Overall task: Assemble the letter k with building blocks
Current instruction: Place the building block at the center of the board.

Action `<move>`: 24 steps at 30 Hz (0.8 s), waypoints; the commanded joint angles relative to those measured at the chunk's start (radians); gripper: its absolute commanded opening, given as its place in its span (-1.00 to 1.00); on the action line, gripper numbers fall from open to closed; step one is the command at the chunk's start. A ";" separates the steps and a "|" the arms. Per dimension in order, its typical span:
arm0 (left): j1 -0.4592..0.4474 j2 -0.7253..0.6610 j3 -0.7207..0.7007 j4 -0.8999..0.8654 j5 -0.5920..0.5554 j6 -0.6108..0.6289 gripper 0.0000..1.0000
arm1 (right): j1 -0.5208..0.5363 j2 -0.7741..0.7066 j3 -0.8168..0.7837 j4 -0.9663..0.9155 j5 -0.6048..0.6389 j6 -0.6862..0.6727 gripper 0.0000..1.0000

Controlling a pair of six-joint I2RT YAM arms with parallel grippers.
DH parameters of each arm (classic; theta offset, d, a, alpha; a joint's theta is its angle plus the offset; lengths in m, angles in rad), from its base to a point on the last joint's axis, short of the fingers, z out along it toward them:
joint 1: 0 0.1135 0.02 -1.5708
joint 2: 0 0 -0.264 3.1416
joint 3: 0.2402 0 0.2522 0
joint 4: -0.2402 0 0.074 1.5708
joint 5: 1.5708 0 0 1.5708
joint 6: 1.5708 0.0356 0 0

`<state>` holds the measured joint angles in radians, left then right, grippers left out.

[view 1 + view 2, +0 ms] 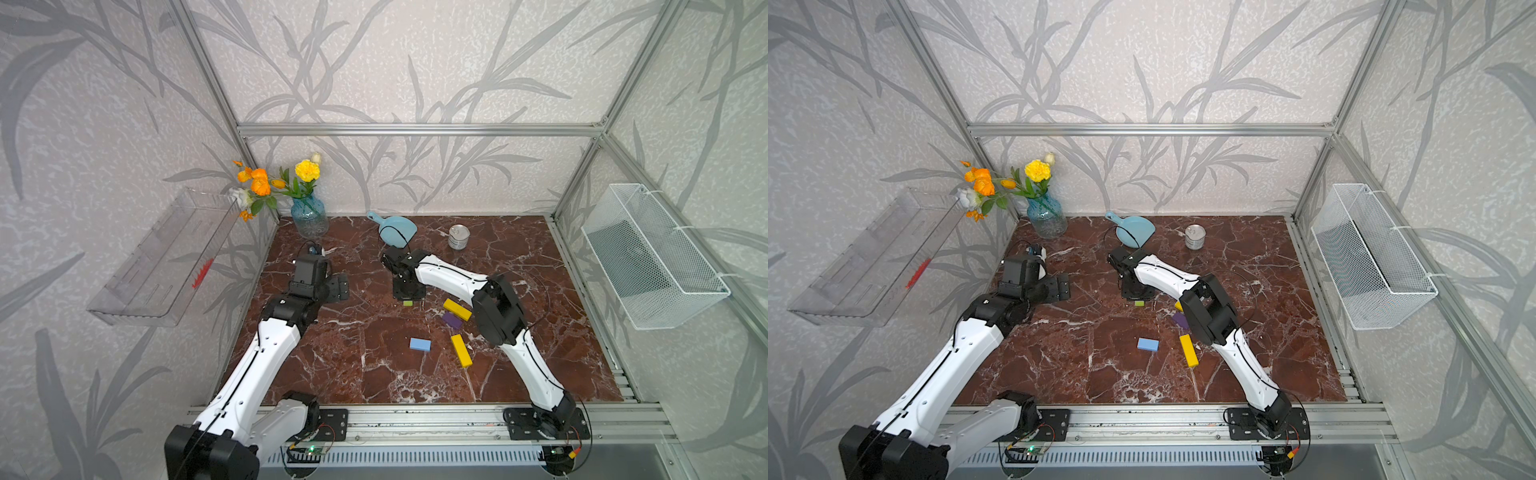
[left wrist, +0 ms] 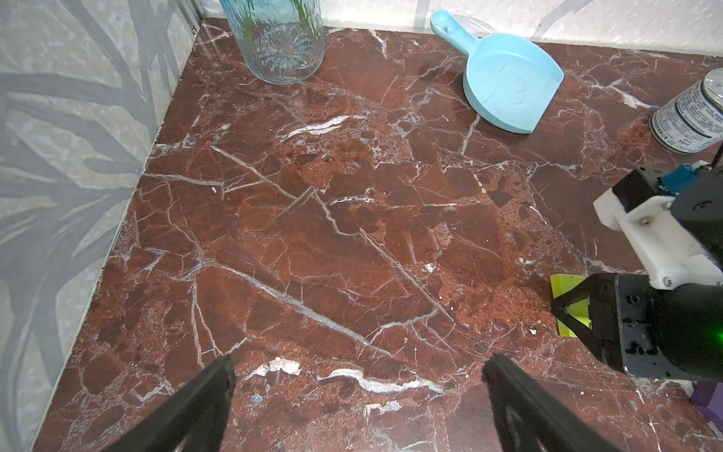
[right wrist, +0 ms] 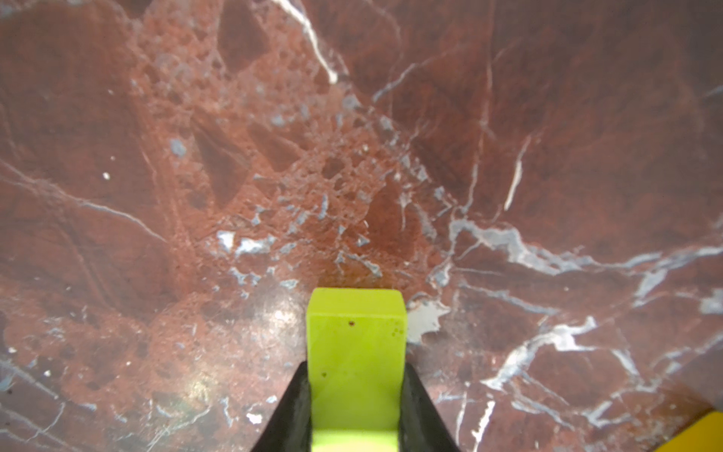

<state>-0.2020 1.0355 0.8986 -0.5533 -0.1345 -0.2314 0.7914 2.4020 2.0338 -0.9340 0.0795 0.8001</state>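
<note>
My right gripper [image 3: 355, 366] is shut on the lime green block [image 3: 356, 344], low over the marble near the table's middle [image 1: 407, 303]; I cannot tell whether the block touches it. The other building blocks lie loose in front of it: a light blue one [image 1: 420, 344], a purple one [image 1: 452, 320] against a yellow bar [image 1: 457, 309], and a second yellow bar [image 1: 461, 350]. They form no letter k. My left gripper [image 2: 359, 358] is open over bare marble at the left, holding nothing.
A light blue dustpan [image 1: 397, 230] and a silver tin can [image 1: 459, 237] stand at the back. A glass vase with flowers [image 1: 309, 216] fills the back left corner. A wire basket [image 1: 652, 257] and a clear tray [image 1: 166, 257] hang on the side walls.
</note>
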 commanded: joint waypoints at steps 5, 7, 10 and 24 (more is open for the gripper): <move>-0.002 -0.011 0.001 -0.007 -0.022 -0.008 0.99 | -0.011 0.022 0.019 -0.031 -0.023 -0.002 -0.33; -0.003 -0.010 0.002 -0.006 -0.022 -0.008 0.99 | -0.011 0.019 0.020 -0.032 -0.024 -0.004 -0.20; -0.003 -0.010 0.001 -0.008 -0.022 -0.006 0.99 | -0.012 -0.001 0.022 -0.024 -0.029 -0.015 0.12; -0.123 0.047 0.022 -0.004 0.239 0.059 0.99 | -0.067 -0.584 -0.317 0.077 0.047 -0.102 0.42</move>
<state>-0.2722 1.0477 0.8993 -0.5518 -0.0341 -0.2092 0.7647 1.9884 1.7908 -0.8806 0.0662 0.7280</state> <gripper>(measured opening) 0.995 0.707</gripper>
